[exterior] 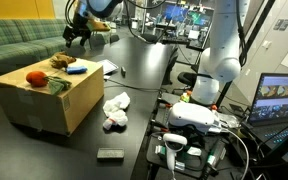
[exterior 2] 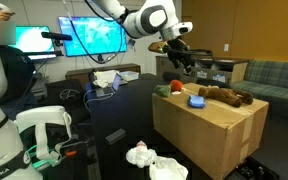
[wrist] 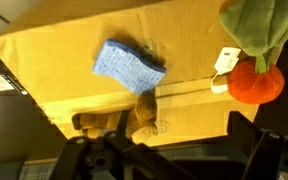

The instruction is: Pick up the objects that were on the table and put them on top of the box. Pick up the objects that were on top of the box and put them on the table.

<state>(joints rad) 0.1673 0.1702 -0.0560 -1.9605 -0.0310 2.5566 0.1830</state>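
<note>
The hand (exterior: 78, 40) hangs in the air above the box (exterior: 44, 108). It is released, with its two dark fingers (wrist: 84, 155) spread wide and grasping nothing. In both exterior views it is clear of the flat cardboard top.

The box stands on the dark tabletop (exterior: 139, 85) and carries several things. In the wrist view a blue sponge (wrist: 129, 65) lies at about 11 o'clock from a brown plush toy, near it; whether the two touch cannot be told. A red-orange round fruit (wrist: 254, 84) sits at 3 o'clock from the sponge, well apart from it and close to the box's edge. A green leafy piece (wrist: 259, 25) touches the fruit at its 12 o'clock. A small white tag (wrist: 224, 65) shows just beside the fruit, at its 9 o'clock. In this view the plush toy lies at about 10 o'clock from the hand, in line with the left of the two fingers and not touched by either of them.

On the tabletop, in an exterior view, a crumpled white cloth (exterior: 114, 110) lies at about 4 o'clock from the box, just beside its lower corner. A small flat grey block (exterior: 110, 154) lies at 6 o'clock from the cloth, apart from it.
</note>
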